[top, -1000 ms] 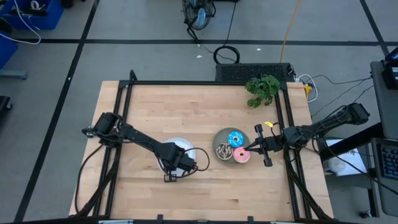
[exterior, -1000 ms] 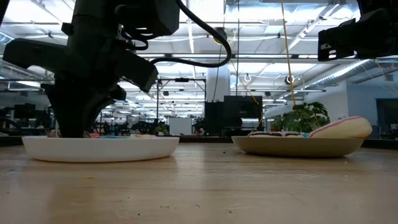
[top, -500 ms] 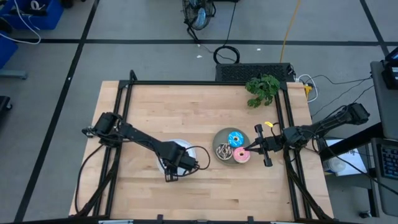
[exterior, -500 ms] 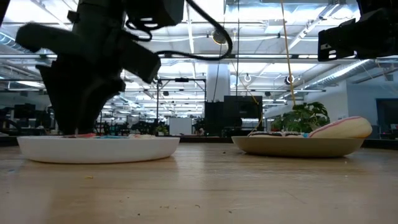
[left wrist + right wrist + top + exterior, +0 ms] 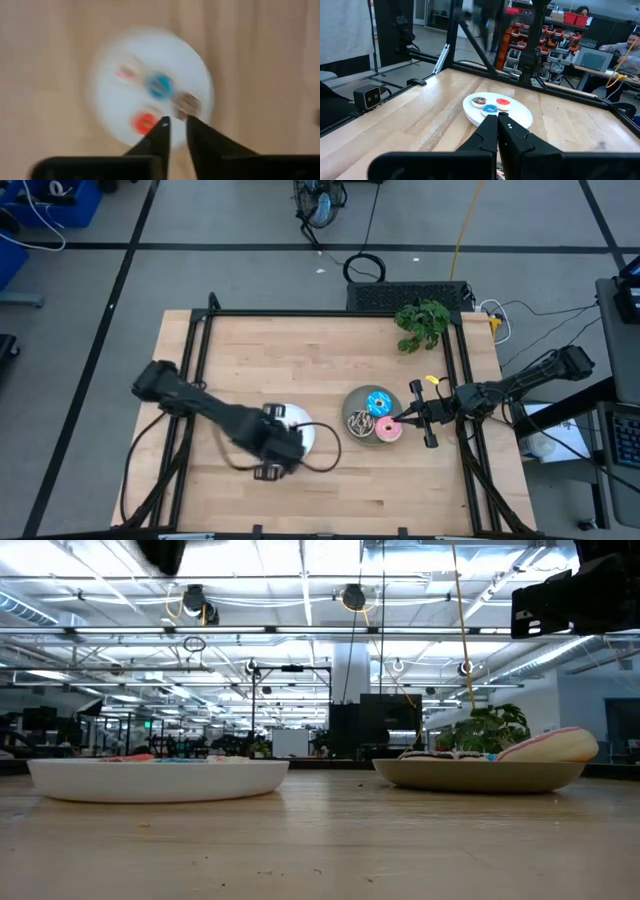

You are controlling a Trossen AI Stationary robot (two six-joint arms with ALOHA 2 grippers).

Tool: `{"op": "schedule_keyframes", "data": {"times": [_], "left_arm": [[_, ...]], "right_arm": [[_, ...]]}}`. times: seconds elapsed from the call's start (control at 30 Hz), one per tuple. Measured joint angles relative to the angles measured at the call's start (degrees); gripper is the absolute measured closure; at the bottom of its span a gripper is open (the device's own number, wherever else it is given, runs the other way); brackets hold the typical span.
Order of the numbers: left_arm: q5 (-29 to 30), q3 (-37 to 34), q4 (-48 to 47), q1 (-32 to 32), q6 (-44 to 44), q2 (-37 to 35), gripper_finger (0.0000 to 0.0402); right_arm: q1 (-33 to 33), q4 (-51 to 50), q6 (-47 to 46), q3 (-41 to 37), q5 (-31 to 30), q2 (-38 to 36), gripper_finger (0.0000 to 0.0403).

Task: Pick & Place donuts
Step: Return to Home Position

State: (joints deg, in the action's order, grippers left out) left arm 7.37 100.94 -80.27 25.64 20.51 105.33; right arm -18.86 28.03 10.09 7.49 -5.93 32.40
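Observation:
A white plate (image 5: 305, 430) (image 5: 160, 778) carries the tiny donuts: red (image 5: 145, 122), blue (image 5: 160, 85), brown (image 5: 187, 102) and a pale one (image 5: 125, 72). High over its near-left part, my left gripper (image 5: 177, 122) (image 5: 272, 445) points down. Its fingertips are a little apart with nothing between them. The grey-green plate (image 5: 349, 408) (image 5: 480, 777) carries the blue sprinkled donut (image 5: 378, 402), the pink donut (image 5: 388, 430) (image 5: 550, 745) and the brown drizzled donut (image 5: 357, 423). At that plate's right rim my right gripper (image 5: 400, 420) (image 5: 497, 117) stays level and shut, above the plate.
A small potted plant (image 5: 422, 323) stands at the table's far right corner. A yellow piece (image 5: 432, 380) sits by the right arm. Black frame rails (image 5: 200, 370) run along the table's left, far and right edges. Bare wood lies on the far side of both plates and along the near edge.
My left gripper has risen straight up from the white plate, where its fingers stood among the tiny donuts. It has almost left the low view and shifted slightly sideways. The tiny donuts stay on the plate.

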Motion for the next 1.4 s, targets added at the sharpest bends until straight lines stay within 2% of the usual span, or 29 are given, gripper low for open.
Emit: {"op": "schedule_keyframes", "data": {"times": [0.1, 0.17, 0.27, 0.43, 0.53, 0.6, 0.67, 0.77, 0.9, 1.0, 1.07, 1.13, 1.27, 1.4], "left_arm": [[13.44, 3.69, -0.37, 3.41, 1.01, -5.38, 0.0386], [20.32, 4.44, 0.88, 5.30, 1.22, -10.09, 0.0393], [27.43, 2.04, 1.15, 7.34, 3.44, -16.99, 0.0397], [34.68, -10.22, 4.00, 9.42, 9.75, -29.71, 0.0399], [40.55, -22.50, 14.26, 9.85, 9.20, -37.96, 0.0398], [41.97, -31.90, 24.31, 8.48, 5.26, -43.31, 0.0399], [39.92, -41.56, 35.57, 6.09, -0.69, -47.97, 0.0399], [32.69, -54.01, 49.96, 2.03, -9.85, -54.32, 0.0400], [26.44, -65.80, 64.90, -2.95, -19.75, -64.73, 0.0400], [16.92, -72.98, 76.39, -8.50, -25.66, -72.55, 0.0400], [11.33, -76.72, 78.93, -12.40, -26.95, -76.56, 0.0400], [8.48, -79.32, 79.18, -15.68, -26.76, -79.47, 0.0400], [4.43, -84.47, 79.63, -19.30, -28.04, -83.83, 0.0401], [4.61, -88.56, 80.06, -20.79, -28.89, -89.16, 0.0401]], "right_arm": [[0.01, 0.01, 0.02, -0.01, 0.00, 0.00, 0.0403], [-0.01, 0.00, 0.30, -0.01, -0.03, 0.02, 0.0403], [0.00, 0.01, 1.07, 0.00, -0.13, 0.00, 0.0403], [0.00, 0.47, 1.34, -0.01, -0.17, 0.02, 0.0403], [0.01, 1.04, 0.75, -0.01, -0.30, 0.02, 0.0403], [0.01, 1.62, 0.92, -0.01, -1.69, 0.00, 0.0403], [0.01, 1.58, 1.17, -0.01, -3.84, 0.00, 0.0403], [0.26, 1.36, 1.38, -0.01, -4.73, 0.00, 0.0403], [1.85, 2.93, 0.16, -0.01, -4.52, -0.58, 0.0403], [4.20, 1.77, -0.03, -0.01, -1.95, -1.29, 0.0403], [6.48, 1.74, 0.69, -0.01, 1.86, -1.54, 0.0403], [8.76, 2.43, 0.28, -0.01, 4.52, -2.13, 0.0403], [12.02, 2.00, -1.30, -0.86, 7.32, -3.70, 0.0403], [14.19, 0.75, -3.85, -2.89, 7.56, -9.38, 0.0403]]}}
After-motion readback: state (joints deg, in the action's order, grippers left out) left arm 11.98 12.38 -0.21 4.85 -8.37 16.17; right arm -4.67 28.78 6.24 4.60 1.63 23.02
